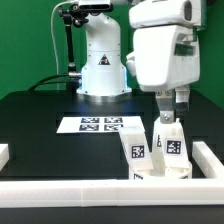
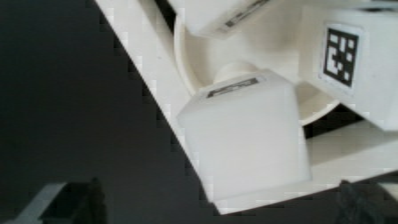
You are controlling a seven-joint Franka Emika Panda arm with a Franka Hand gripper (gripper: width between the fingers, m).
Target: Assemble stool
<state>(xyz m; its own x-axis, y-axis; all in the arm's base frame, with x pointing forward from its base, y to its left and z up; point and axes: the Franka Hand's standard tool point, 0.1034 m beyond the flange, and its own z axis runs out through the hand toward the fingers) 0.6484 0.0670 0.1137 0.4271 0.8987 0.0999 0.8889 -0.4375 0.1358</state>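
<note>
Legs stood up on the seat as we watched: three small white plastic oblong legs rose from the round white plastic disc seat (image 1: 160, 171), which sat at the black tabletop's (image 1: 40, 120) near edge against the white rail (image 1: 100, 190). Our gripper (image 1: 170, 110) hovered just above one leg, jaws wide apart and gripping nothing. We judged leg-fitting was in hand; next called for rising away from that leg, already seated.

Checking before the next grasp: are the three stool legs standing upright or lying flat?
Upright: all three legs stand on end on the round seat, two tags facing the exterior camera.
</note>
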